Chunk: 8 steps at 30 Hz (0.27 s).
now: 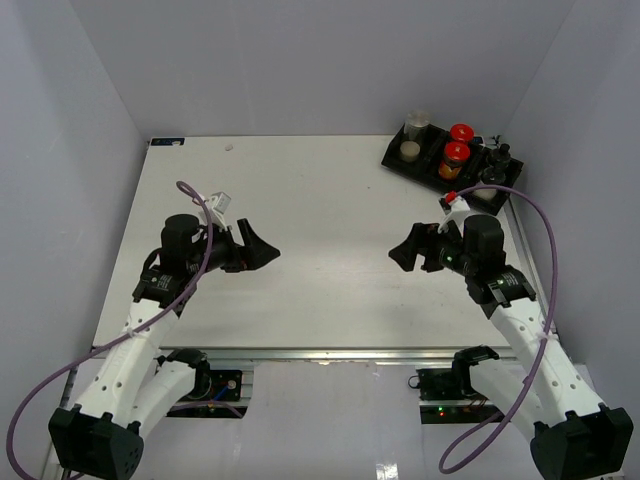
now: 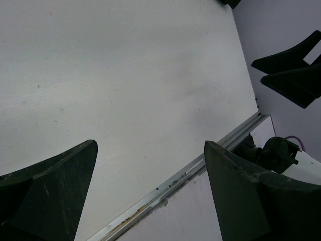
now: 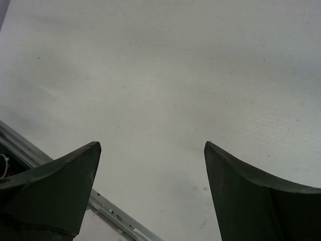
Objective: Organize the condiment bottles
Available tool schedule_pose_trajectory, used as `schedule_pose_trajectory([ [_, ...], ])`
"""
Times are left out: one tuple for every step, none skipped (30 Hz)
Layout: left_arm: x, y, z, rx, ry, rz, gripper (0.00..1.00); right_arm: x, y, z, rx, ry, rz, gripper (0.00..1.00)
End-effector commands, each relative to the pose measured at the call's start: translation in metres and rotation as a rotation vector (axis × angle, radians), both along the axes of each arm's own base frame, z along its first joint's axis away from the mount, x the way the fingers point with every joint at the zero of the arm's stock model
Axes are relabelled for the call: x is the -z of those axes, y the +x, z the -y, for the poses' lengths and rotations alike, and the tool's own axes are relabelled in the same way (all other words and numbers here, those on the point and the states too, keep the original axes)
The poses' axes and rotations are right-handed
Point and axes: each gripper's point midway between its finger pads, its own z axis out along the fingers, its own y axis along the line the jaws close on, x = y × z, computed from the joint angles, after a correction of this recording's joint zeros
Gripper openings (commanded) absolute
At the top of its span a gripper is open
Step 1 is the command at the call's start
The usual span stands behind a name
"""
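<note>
The condiment bottles stand together in a black tray (image 1: 393,160) at the back right of the table. Among them are two red-capped jars (image 1: 456,157) with brown contents, a clear jar with a grey lid (image 1: 416,122), a pale jar (image 1: 409,151) and black-topped shakers (image 1: 501,156). My left gripper (image 1: 262,250) hovers over the middle left of the table, open, with nothing between its fingers (image 2: 55,188). My right gripper (image 1: 403,252) faces it from the middle right, also open and empty, its fingers (image 3: 251,191) above bare tabletop. Neither wrist view shows a bottle.
The white table (image 1: 320,230) is walled on the left, back and right. Its metal front rail (image 2: 175,181) runs along the front edge. The left wrist view shows the right gripper's fingers (image 2: 293,70) opposite.
</note>
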Motion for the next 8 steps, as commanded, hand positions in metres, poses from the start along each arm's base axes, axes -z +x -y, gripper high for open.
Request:
schedule_pose_trajectory([
  [-0.0231, -0.0027, 0.0045, 0.017, -0.040, 0.069, 0.98, -0.0036, -0.0006, -0.0034, -0.015, 0.021, 0.033, 0.90],
  [-0.0223, -0.0030, 0.0040, 0.016, -0.036, 0.069, 0.98, -0.0032, 0.0000, -0.0034, -0.013, 0.022, 0.034, 0.90],
  [-0.0213, -0.0034, 0.0033, 0.014, -0.032, 0.068, 0.98, -0.0030, 0.0006, -0.0036, -0.011, 0.024, 0.034, 0.90],
  [-0.0195, -0.0038, 0.0025, 0.011, -0.028, 0.066, 0.98, -0.0028, 0.0012, -0.0040, -0.011, 0.027, 0.033, 0.90],
  [-0.0179, -0.0043, 0.0018, 0.008, -0.025, 0.065, 0.98, -0.0032, 0.0015, -0.0046, -0.012, 0.030, 0.033, 0.90],
  [-0.0164, -0.0049, 0.0010, 0.006, -0.021, 0.065, 0.98, -0.0039, 0.0016, -0.0052, -0.013, 0.033, 0.034, 0.90],
  [-0.0151, -0.0053, 0.0005, 0.005, -0.018, 0.065, 0.98, -0.0047, 0.0017, -0.0056, -0.015, 0.035, 0.036, 0.90],
  [-0.0142, -0.0057, 0.0000, 0.004, -0.016, 0.064, 0.98, -0.0059, 0.0016, -0.0060, -0.018, 0.037, 0.042, 0.90],
])
